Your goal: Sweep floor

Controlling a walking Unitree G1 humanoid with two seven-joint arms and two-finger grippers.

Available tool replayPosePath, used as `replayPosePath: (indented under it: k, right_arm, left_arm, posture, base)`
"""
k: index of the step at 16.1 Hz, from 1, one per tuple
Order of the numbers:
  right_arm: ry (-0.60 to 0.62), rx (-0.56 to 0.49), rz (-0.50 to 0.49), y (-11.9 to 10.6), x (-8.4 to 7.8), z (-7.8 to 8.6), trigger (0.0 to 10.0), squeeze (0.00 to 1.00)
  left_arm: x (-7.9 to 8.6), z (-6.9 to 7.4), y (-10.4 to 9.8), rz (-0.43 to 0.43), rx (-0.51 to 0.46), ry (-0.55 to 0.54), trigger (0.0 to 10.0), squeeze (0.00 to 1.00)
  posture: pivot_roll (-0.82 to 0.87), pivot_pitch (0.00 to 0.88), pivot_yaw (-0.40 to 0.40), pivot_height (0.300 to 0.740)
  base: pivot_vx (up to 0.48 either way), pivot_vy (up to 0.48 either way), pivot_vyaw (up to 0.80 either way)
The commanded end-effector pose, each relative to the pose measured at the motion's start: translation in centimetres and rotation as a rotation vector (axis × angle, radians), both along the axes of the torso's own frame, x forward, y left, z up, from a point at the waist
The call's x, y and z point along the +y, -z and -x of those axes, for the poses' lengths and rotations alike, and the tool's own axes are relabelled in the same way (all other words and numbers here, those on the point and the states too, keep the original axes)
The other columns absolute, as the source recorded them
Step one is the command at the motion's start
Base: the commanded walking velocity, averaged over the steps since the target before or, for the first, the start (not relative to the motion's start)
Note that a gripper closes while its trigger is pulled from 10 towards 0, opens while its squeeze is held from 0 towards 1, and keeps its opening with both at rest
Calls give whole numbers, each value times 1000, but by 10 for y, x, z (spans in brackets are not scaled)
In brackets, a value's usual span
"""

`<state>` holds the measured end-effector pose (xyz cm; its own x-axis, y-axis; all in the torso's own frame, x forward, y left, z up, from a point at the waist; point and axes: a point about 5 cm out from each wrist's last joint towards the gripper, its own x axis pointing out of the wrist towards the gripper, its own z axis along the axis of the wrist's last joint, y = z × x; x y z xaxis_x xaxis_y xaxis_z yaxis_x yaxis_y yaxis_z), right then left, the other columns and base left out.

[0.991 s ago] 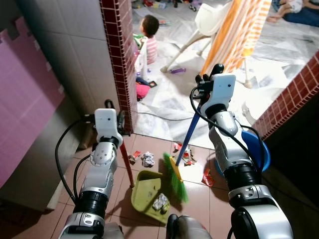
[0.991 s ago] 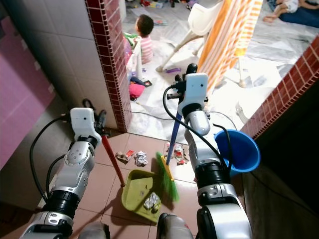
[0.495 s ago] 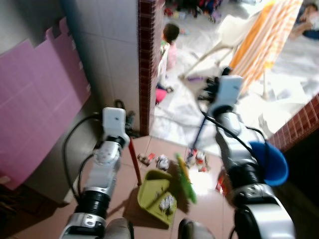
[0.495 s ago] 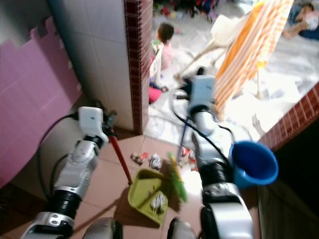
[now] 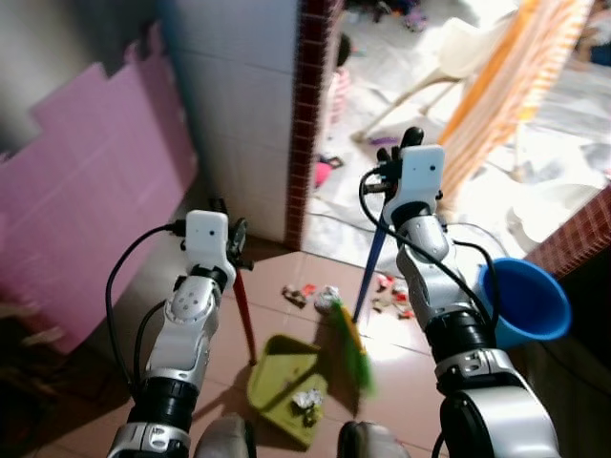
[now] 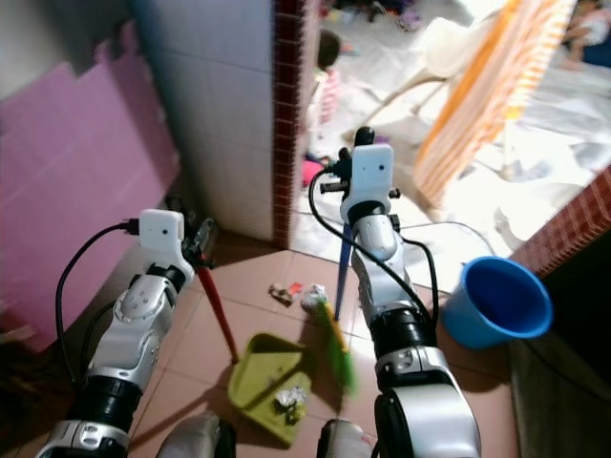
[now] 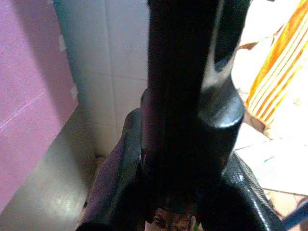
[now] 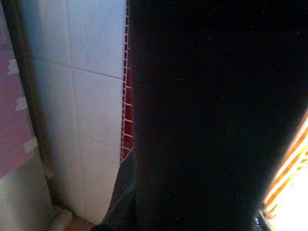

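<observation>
My right gripper (image 5: 393,157) is shut on the top of a blue broom handle (image 5: 370,272), held high in front of me. The broom's green bristles (image 5: 355,348) rest on the red tile floor beside a yellow-green dustpan (image 5: 286,382). My left gripper (image 5: 232,243) is shut on the dustpan's red handle (image 5: 243,320). A crumpled white paper (image 5: 305,401) lies in the pan. More litter (image 5: 327,299) lies just beyond the pan, near the broom. In the left wrist view a dark handle (image 7: 183,96) runs between the fingers.
A blue bucket (image 5: 530,305) stands at the right by a brick wall. A red brick pillar (image 5: 310,114) and white tiled wall rise ahead on the left, with a pink panel (image 5: 86,191) beside them. Beyond the doorway sit a small child (image 5: 339,81) and a white chair (image 5: 449,57).
The whole picture has shifted, so the camera has moved: the pillar now stands more to the right. Broom and dustpan have moved too, still beside each other. Both grips are unchanged.
</observation>
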<state>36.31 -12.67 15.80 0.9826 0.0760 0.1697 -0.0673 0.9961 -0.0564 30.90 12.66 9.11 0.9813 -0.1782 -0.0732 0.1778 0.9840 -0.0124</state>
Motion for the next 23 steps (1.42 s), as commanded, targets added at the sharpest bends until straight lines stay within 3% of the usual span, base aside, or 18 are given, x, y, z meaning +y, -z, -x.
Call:
replayPosePath:
  k: [1, 6, 10, 12, 14, 16, 17, 19, 20, 21, 23]
  right_arm:
    - [32, -34, 18, -9, -8, -3, 10000, 0]
    - [57, -28, 37, -6, -12, -2, 10000, 0]
    - [71, -34, 54, -8, -13, -3, 10000, 0]
    - [89, -50, 66, -14, -18, -5, 10000, 0]
    - [99, -50, 75, -14, -20, -5, 10000, 0]
    - [105, -47, 86, -12, -23, -4, 10000, 0]
    - [112, -48, 90, -12, -24, -4, 10000, 0]
    - [143, -43, 107, -9, -29, -2, 10000, 0]
    - [145, -43, 108, -9, -30, -2, 10000, 0]
    - [147, -42, 110, -8, -31, -1, 10000, 0]
    - [152, -44, 117, -8, -34, 0, 10000, 0]
  left_arm:
    - [-10, -2, -12, 22, -44, 44, 10000, 0]
    - [-26, 4, -5, 141, 55, 151, 10000, 0]
    - [-31, 7, -6, 171, 80, 189, 10000, 0]
    - [-42, 12, -16, 321, 119, 257, 10000, 0]
    - [-43, 17, -14, 400, 166, 265, 10000, 0]
    - [-31, 16, -7, 487, 195, 158, 10000, 0]
    - [-21, 13, -7, 482, 169, 75, 10000, 0]
    - [12, 6, -14, 390, 78, -124, 10000, 0]
    - [16, 5, -16, 393, 72, -145, 10000, 0]
    - [28, 1, -23, 352, 30, -185, 10000, 0]
    - [37, -5, -35, 286, -38, -210, 10000, 0]
  posture:
    - [15, 78, -18, 740]
    - [13, 93, -13, 740]
    - [13, 105, -14, 740]
    - [26, 141, -20, 740]
    - [24, 143, -23, 740]
    - [22, 138, -21, 740]
    - [24, 135, -19, 740]
    - [23, 131, -18, 740]
    - [23, 131, -18, 740]
    - [24, 128, -19, 740]
    - [23, 122, -22, 740]
  base:
    - [0, 0, 0]
    - [0, 0, 0]
    - [0, 0, 0]
    - [0, 0, 0]
    - [0, 0, 0]
    - [0, 0, 0]
    - [0, 0, 0]
    - [0, 0, 0]
    - [0, 0, 0]
    - [0, 0, 0]
    - [0, 0, 0]
